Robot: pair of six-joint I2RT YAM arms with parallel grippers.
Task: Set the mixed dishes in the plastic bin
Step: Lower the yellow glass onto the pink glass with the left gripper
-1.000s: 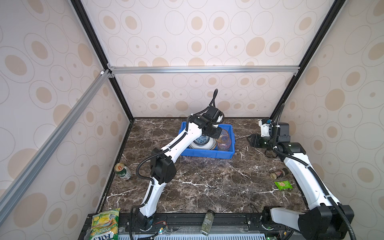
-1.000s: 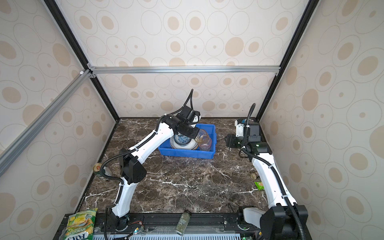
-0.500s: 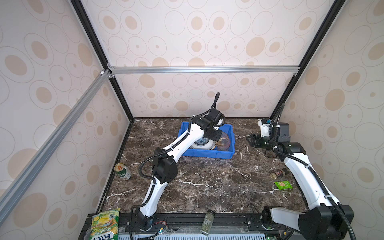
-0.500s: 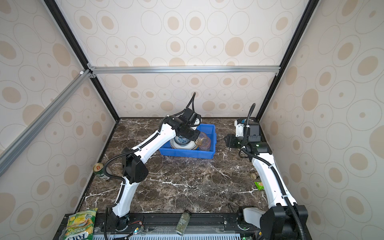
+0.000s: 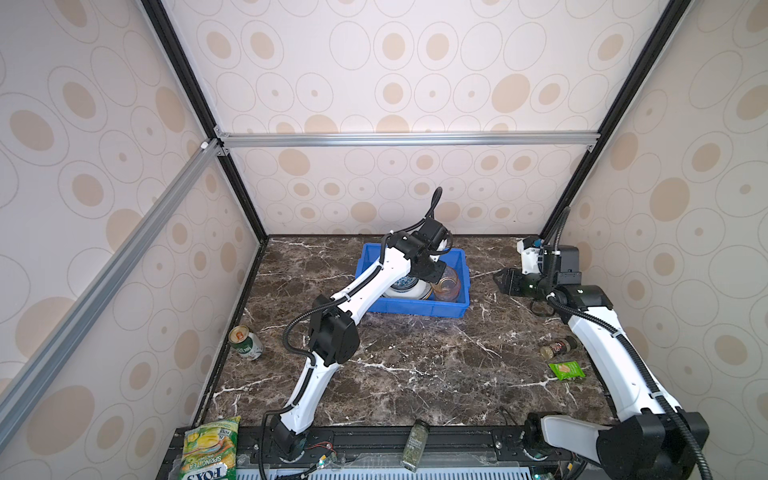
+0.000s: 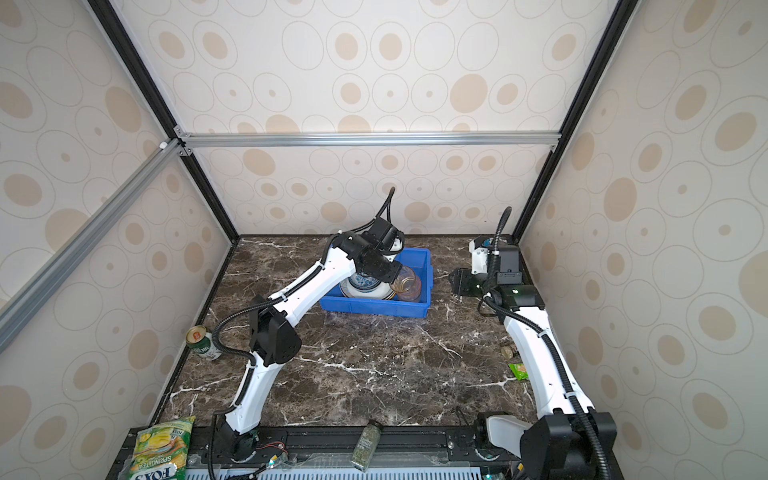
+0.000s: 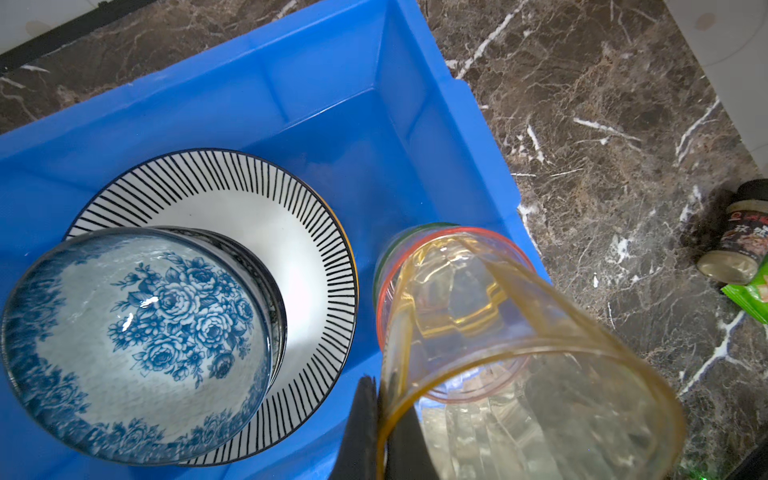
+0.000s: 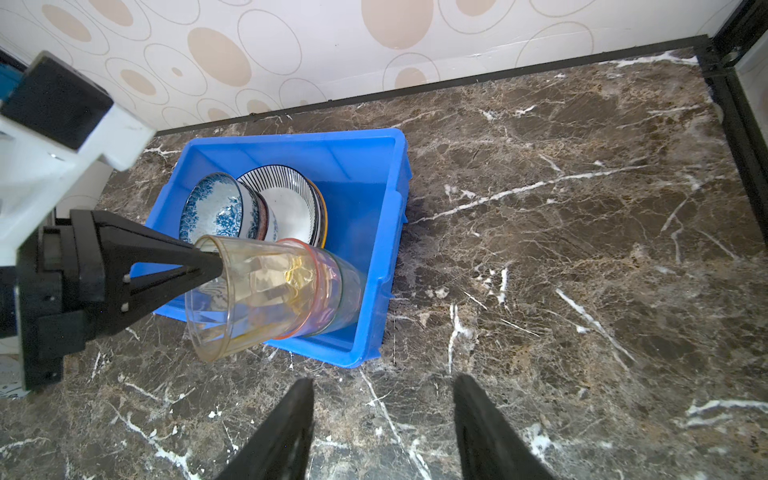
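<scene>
The blue plastic bin (image 5: pixel 415 309) (image 6: pixel 374 308) (image 8: pixel 365 174) stands at the back of the marble table. Inside it lie a striped-rim plate (image 7: pixel 299 232) (image 8: pixel 291 199) on other plates and a blue floral bowl (image 7: pixel 137 316) (image 8: pixel 214 208) nested in another bowl. My left gripper (image 7: pixel 376 386) (image 8: pixel 208 262) is shut on the rim of an amber tumbler (image 7: pixel 519 353) (image 8: pixel 249 291), one finger inside and one outside. The tumbler is tilted and nested into a red-rimmed and a green tumbler in the bin's right part. My right gripper (image 8: pixel 382 399) (image 5: pixel 500 280) hangs open and empty over bare marble, right of the bin.
A tin can (image 5: pixel 246 341) stands by the left wall. A small jar (image 5: pixel 557 348) (image 7: pixel 744 237) and a green packet (image 5: pixel 566 370) sit near the right arm. A spice jar (image 5: pixel 413 444) and a snack bag (image 5: pixel 208 451) lie at the front rail.
The left arm has come down slightly over the bin, still gripping the amber tumbler. The right arm has not moved.
</scene>
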